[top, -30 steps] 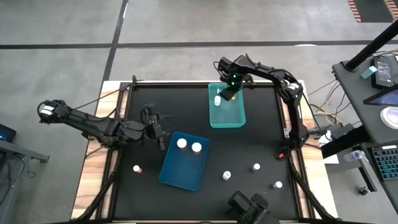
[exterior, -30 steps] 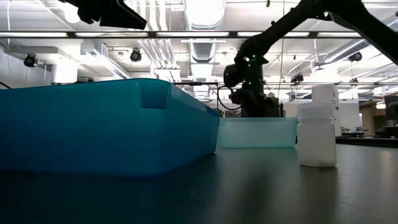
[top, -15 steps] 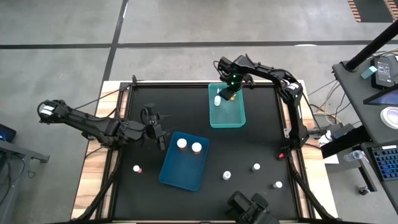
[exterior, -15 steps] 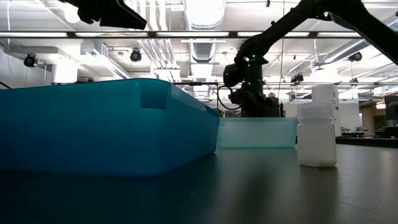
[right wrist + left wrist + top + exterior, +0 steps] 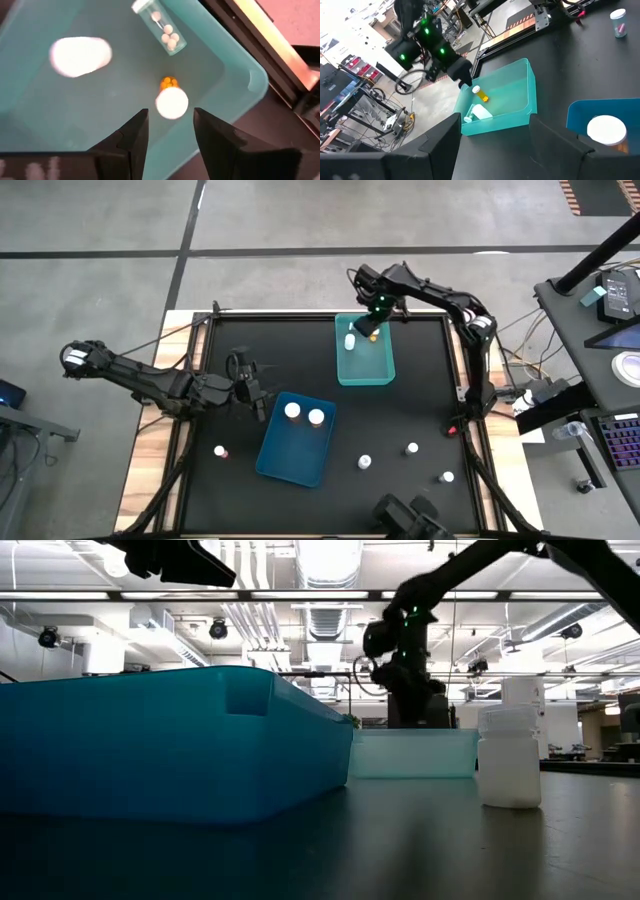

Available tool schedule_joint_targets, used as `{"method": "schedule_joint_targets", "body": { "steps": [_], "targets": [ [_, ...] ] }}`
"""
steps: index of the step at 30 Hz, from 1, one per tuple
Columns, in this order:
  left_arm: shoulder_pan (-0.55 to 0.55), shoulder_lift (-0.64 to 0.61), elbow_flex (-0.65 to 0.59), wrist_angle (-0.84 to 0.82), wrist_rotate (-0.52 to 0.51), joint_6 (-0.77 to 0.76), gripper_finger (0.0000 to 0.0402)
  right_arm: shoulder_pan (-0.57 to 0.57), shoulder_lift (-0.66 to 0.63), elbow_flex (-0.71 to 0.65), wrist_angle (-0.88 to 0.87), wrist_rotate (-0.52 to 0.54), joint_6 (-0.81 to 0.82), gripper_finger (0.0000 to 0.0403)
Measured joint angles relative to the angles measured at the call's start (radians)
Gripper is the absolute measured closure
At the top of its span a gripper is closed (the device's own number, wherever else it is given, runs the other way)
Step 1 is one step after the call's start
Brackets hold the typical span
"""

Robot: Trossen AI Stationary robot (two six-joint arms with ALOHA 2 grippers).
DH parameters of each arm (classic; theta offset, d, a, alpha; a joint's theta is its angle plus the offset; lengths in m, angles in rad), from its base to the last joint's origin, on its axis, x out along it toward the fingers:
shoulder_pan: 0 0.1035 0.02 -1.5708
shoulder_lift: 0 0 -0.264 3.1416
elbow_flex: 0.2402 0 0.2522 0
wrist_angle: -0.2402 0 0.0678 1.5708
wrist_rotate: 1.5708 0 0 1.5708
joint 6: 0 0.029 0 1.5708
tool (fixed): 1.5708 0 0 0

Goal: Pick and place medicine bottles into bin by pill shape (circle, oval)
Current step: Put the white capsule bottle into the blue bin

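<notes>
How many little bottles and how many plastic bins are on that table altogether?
Bottles: 9. There are 3 in the teal bin, 2 in the blue bin and 4 loose on the table.
Bins: 2
Total: 11

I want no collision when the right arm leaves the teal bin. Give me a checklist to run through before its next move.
1. Right gripper open, holding nothing: ok.
2. Amber bottle inside the teal bin, free of the fingers: ok.
3. Right gripper raised above the bin rim: ok in the low view.
4. Left gripper parked away, beside the blue bin: ok.
5. Loose bottles remain, e.g. one: ok.
6. That bottle's pill shape: cannot tell.
</notes>
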Motion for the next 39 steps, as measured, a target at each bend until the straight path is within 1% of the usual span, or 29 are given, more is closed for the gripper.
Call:
{"method": "schedule_joint_targets", "body": {
  "steps": [6, 10, 13, 16, 20, 25, 29, 33, 37, 39],
  "targets": [
    [0.000, 0.000, 0.000, 0.001, 0.000, -0.015, 0.0182, 0.063, -0.095, -0.005, -0.015, -0.001, 0.014, 0.0255],
    [0.000, 0.000, 0.000, 0.007, 0.000, -0.028, 0.0182, 0.139, -0.158, -0.023, -0.009, 0.000, 0.014, 0.0255],
    [0.000, 0.000, 0.000, 0.023, 0.001, -0.033, 0.0182, 0.209, -0.218, -0.065, 0.021, -0.001, 0.015, 0.0255],
    [0.000, 0.000, 0.000, 0.037, 0.004, -0.058, 0.0182, 0.279, -0.294, -0.146, 0.085, -0.002, 0.038, 0.0255],
    [0.000, 0.000, 0.000, 0.049, 0.006, -0.095, 0.0182, 0.372, -0.419, -0.292, 0.202, -0.001, 0.077, 0.0255],
    [0.000, 0.000, 0.000, 0.053, 0.015, -0.196, 0.0182, 0.489, -0.573, -0.495, 0.366, -0.001, 0.110, 0.0255],
    [0.000, 0.000, -0.002, 0.053, 0.068, -0.274, 0.0182, 0.594, -0.676, -0.628, 0.481, -0.001, 0.136, 0.0255],
    [-0.002, 0.008, -0.002, 0.076, 0.138, -0.349, 0.0182, 0.714, -0.748, -0.739, 0.606, 0.000, 0.147, 0.0255],
    [-0.009, 0.038, -0.002, 0.130, 0.163, -0.392, 0.0182, 0.830, -0.788, -0.823, 0.735, 0.004, 0.142, 0.0255],
    [-0.016, 0.058, -0.002, 0.153, 0.179, -0.396, 0.0182, 0.888, -0.793, -0.847, 0.770, 0.043, 0.126, 0.0255]
  ]
}}
